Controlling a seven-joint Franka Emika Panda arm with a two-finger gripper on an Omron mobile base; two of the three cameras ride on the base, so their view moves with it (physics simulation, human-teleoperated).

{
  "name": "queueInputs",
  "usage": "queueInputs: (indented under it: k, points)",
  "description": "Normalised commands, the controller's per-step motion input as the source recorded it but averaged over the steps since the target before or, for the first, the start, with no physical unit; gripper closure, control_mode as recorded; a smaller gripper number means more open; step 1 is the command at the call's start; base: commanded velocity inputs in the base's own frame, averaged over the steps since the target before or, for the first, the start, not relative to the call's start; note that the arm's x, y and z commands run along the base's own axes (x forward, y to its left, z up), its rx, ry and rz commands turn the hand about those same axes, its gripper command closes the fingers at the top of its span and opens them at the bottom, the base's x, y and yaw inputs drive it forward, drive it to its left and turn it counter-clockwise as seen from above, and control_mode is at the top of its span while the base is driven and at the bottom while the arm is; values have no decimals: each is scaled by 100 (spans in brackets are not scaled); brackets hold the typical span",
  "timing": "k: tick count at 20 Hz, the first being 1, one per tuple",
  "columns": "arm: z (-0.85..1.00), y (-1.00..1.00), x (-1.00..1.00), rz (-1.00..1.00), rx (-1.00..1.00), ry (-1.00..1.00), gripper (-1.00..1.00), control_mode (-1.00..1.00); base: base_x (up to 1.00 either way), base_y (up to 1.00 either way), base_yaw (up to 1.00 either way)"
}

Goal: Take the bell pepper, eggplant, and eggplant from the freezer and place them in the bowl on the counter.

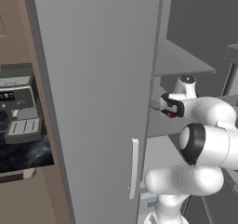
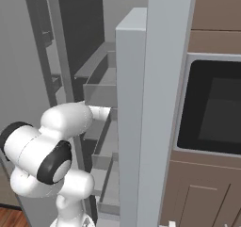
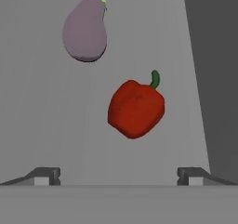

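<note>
From the hand view I have the gripper (image 3: 118,175) released, its two dark fingertips (image 3: 46,175) spread wide at the bottom corners of the frame with nothing between them. Straight ahead, just right of centre, a red bell pepper (image 3: 135,108) with a short green stem lies on the pale grey shelf (image 3: 42,116) of the freezer, and above and left of it, near the top edge, lies a dull purple eggplant (image 3: 85,29) with a green cap; the two are near each other but apart. A darker grey wall fills the upper right of that frame. In the left base view the freezer's flat grey door (image 1: 97,93) stands open and takes up the middle of the picture, its slim white handle (image 1: 134,167) low down, and it blocks most of my look at the shelves; the arm reaches past its edge at the right, and a small purplish spot (image 1: 155,105) shows just left of the hand, though I cannot tell which vegetable it is. At the left edge sit a grey coffee machine (image 1: 18,109) and the black marbled counter (image 1: 28,155). In the right base view the arm rises at lower left into the freezer (image 2: 99,89), and a black oven window (image 2: 212,108) set in taupe cabinets (image 2: 202,193) sits at the right.
</note>
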Motion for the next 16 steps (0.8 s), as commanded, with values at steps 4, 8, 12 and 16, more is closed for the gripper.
queueInputs:
  k: [4,8,12,16]
  points:
    - [-17,-15,21,0,0,0,-100,-100,0,0,0]
    - [-18,-11,28,0,0,2,-100,-100,0,0,0]
    - [-11,-1,29,0,0,0,-100,-100,0,0,0]
    - [-19,0,20,0,0,0,-100,-100,0,0,0]
